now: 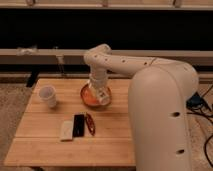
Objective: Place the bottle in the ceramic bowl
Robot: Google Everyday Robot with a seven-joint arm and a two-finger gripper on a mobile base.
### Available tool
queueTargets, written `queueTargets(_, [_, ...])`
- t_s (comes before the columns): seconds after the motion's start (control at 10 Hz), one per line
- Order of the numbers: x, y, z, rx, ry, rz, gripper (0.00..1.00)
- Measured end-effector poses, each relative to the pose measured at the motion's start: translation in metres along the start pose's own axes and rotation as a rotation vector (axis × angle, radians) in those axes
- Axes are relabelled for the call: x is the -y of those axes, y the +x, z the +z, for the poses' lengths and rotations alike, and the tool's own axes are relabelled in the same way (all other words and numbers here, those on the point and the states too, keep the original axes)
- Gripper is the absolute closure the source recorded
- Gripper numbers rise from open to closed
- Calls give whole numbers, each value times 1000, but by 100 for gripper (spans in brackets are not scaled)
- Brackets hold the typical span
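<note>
The orange ceramic bowl (87, 97) sits on the wooden table (45, 145), right of centre near the far edge. My white arm comes in from the right and bends down over the bowl. My gripper (100, 91) hangs right above the bowl's right half, opening to let go of the whitish bottle (104, 96). The bottle is tilted, with its lower end over or inside the bowl's rim. The arm and the bottle hide the right part of the bowl.
A white cup (48, 96) stands at the table's left. A pale bar (66, 130), a black flat item (78, 125) and a red item (90, 123) lie side by side in front of the bowl. My bulky arm covers the table's right side.
</note>
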Motion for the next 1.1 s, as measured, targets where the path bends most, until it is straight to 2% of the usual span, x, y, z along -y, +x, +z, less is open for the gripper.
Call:
queueTargets(0.2, [10,-19,10,-16,-1,-3,21])
queueTargets(0.5, [22,-24,37,-57,10,23,20])
queueTargets(0.7, [30,-22,46,-67,-6,63,20])
queueTargets(0.8, [39,-19,42,-45,-80,108,20])
queueTargets(0.9, [44,-17,31,-19,-119,123,20])
queueTargets(1.1, [41,-18,30,-16,-121,119,20])
